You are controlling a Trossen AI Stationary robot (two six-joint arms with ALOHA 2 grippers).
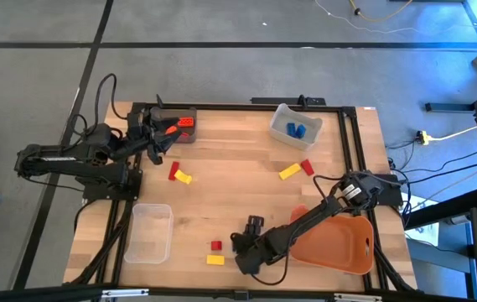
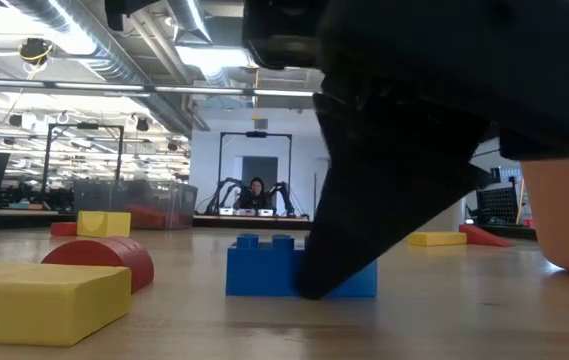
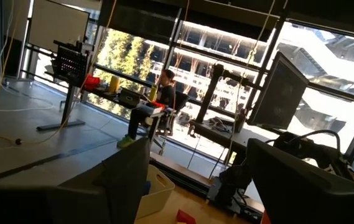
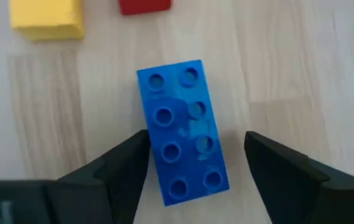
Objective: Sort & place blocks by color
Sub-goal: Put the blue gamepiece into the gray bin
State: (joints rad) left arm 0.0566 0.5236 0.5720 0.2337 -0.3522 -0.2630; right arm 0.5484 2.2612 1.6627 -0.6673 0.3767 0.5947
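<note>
Brick (image 4: 183,132) (blue) lies between right tool's (image 4: 195,165) fingers.

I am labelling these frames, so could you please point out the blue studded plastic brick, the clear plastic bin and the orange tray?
blue studded plastic brick (image 4: 181,132): right wrist view, studded top face.
clear plastic bin (image 1: 151,232): high view, bare floor.
orange tray (image 1: 339,247): high view, inner floor.

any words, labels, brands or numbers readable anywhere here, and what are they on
"N": a single pale letter, cut off at the picture's edge, on the dark body of the right gripper, whose open fingers straddle the blue studded plastic brick.
Blue brick: no legible text on its studs.
Nothing else is readable; the room behind is too blurred.
</note>
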